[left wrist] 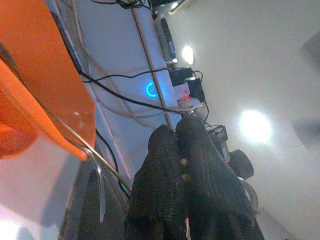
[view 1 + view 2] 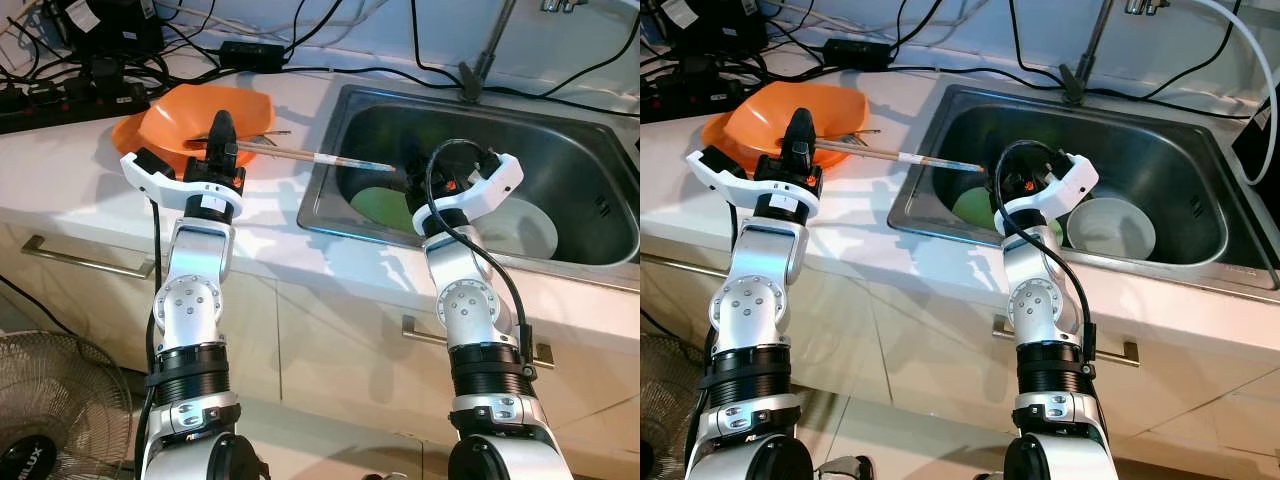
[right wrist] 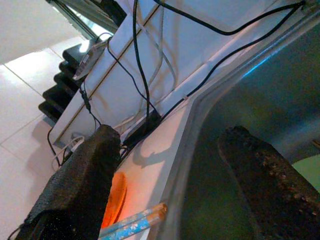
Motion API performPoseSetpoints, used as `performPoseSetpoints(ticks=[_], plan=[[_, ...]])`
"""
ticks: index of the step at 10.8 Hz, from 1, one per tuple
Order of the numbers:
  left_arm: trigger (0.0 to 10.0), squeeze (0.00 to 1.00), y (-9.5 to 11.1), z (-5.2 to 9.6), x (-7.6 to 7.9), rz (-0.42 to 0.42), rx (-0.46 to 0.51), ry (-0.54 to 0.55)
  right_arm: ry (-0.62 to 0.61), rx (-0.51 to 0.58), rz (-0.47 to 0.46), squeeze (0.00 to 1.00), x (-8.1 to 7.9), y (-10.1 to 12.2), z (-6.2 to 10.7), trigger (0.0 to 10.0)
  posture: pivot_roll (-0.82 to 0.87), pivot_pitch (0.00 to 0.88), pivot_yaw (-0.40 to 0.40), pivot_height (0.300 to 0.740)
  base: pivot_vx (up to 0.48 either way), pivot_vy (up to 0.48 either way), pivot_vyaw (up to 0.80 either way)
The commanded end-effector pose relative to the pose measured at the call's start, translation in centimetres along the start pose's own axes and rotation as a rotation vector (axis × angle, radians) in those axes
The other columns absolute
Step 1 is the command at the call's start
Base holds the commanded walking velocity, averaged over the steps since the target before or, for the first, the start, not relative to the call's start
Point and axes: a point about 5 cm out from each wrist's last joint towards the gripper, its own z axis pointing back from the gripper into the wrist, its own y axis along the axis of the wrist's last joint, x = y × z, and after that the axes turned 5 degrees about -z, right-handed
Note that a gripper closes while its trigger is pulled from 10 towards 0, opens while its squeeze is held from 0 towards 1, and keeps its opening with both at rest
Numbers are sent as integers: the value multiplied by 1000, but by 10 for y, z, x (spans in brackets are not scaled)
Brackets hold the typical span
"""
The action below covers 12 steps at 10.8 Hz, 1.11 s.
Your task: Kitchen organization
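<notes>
Chopsticks (image 2: 330,158) in left gripper (tips oversink)

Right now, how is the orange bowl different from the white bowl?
The orange bowl sits on the white counter, left of the sink; the white bowl lies down inside the sink. The left hand holds chopsticks that reach out over the sink's edge; the white bowl looks empty. The left hand is at the orange bowl, and the right hand is nearer the white one. Both stand upright, mouth up.

Green plate (image 2: 385,207) in sink, half behind right wrist.
</notes>
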Motion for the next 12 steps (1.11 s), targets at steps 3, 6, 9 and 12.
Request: performPoseSetpoints(ticks=[3, 6, 9, 12], plan=[[10000, 0, -17, -6, 13, 80, -60, -57, -11, -11, -85, 0, -5, -13, 3, 10000, 65, 65, -42, 740, 0, 0, 0], [10000, 0, -13, -9, 15, 95, -36, -73, -8, -10, -141, 0, -6, -12, 2, 10000, 65, 64, -44, 740, 0, 0, 0], [10000, 0, -10, -11, 16, 99, -9, -77, 7, 7, -244, 0, -10, -7, 0, 10000, 61, 64, -46, 740, 0, 0, 0], [10000, 0, -14, -11, 20, 105, -13, -86, 7, 6, -388, 0, -9, -5, -1, 10000, 66, 67, -48, 740, 0, 0, 0]])
